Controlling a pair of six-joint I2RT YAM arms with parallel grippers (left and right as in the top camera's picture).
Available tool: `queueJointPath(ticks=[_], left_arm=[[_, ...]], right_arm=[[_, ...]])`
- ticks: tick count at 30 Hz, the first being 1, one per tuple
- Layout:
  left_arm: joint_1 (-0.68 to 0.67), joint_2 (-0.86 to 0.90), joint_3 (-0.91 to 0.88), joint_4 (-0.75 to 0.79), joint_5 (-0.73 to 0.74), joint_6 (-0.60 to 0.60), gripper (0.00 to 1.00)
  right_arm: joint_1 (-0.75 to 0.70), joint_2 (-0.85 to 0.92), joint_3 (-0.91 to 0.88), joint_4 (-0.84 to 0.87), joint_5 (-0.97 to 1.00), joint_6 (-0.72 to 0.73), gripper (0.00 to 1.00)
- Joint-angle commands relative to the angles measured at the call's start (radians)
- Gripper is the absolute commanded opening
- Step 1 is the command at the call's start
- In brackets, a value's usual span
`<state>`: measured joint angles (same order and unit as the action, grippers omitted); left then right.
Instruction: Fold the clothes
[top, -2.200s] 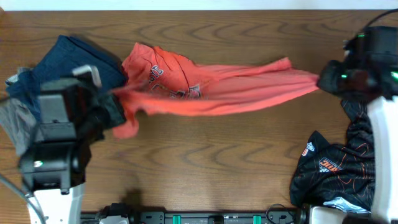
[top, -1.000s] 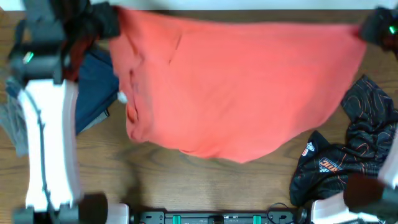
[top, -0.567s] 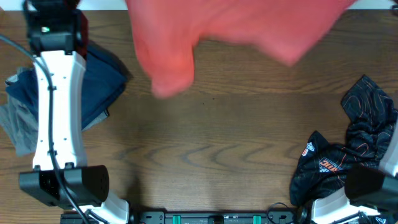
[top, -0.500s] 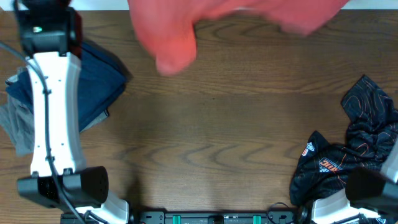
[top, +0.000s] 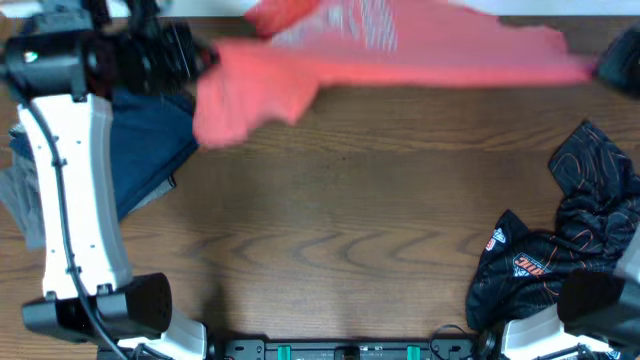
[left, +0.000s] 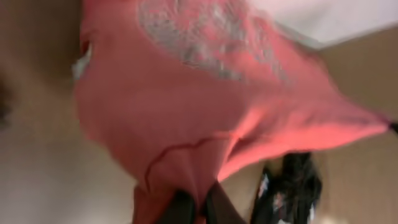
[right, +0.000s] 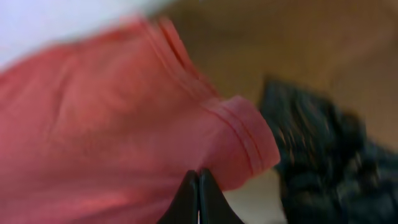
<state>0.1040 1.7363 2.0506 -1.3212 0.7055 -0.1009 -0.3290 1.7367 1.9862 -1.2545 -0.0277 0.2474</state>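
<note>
The clothes in hand are a coral-red T-shirt (top: 400, 55), held stretched in the air along the table's far edge and blurred. A pale chest graphic (top: 360, 20) shows faintly through it. My left gripper (top: 205, 58) is shut on the shirt's left end, where a fold droops. In the left wrist view the shirt (left: 205, 112) fills about half the frame, and that gripper (left: 200, 198) pinches cloth between dark fingers. My right gripper (top: 600, 68) is shut on the right end. In the right wrist view it (right: 199, 177) clamps fabric just beside the hemmed edge (right: 245, 140).
A navy garment (top: 150, 140) and a grey one (top: 20, 200) lie at the left under my left arm. A black patterned garment (top: 560, 250) lies crumpled at the right, also visible as the black garment (right: 323, 155). Brown wooden tabletop (top: 330, 220) spans the middle.
Both arms lifted the shirt off the table, swung it up and toward the far edge. It now hangs taut between the grippers, lower than half a second ago.
</note>
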Motion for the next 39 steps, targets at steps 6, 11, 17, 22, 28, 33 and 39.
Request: queueJointPath(ticks=[6,11,17,22,28,33,39], left_arm=[[-0.068,0.002,-0.323,-0.205,-0.078,0.205,0.06],[-0.118,0.002,-0.613,-0.225,-0.082,0.264,0.06],[-0.118,0.001,-0.889,-0.172,-0.103,0.266,0.06],[-0.116,-0.017,-0.940,-0.167,-0.123,0.265,0.06],[-0.089,-0.066,-0.920,-0.050,-0.122,0.219,0.06],[0.013,-0.091,-0.900,0.098,-0.019,0.185,0.06],[0.102,-0.090,-0.904,0.370,0.171,0.098,0.06]], right_arm=[[-0.022,0.016,-0.358,-0.064,0.066,-0.054,0.01],[-0.042,0.016,-0.532,-0.063,0.084,-0.050,0.01],[-0.072,0.014,-0.622,-0.087,0.092,-0.050,0.01],[-0.085,0.000,-0.623,-0.091,0.092,-0.054,0.01],[-0.082,-0.004,-0.623,-0.010,0.063,-0.055,0.01],[-0.082,-0.004,-0.623,0.116,-0.013,-0.058,0.01],[-0.072,-0.003,-0.623,0.242,-0.101,-0.062,0.01]])
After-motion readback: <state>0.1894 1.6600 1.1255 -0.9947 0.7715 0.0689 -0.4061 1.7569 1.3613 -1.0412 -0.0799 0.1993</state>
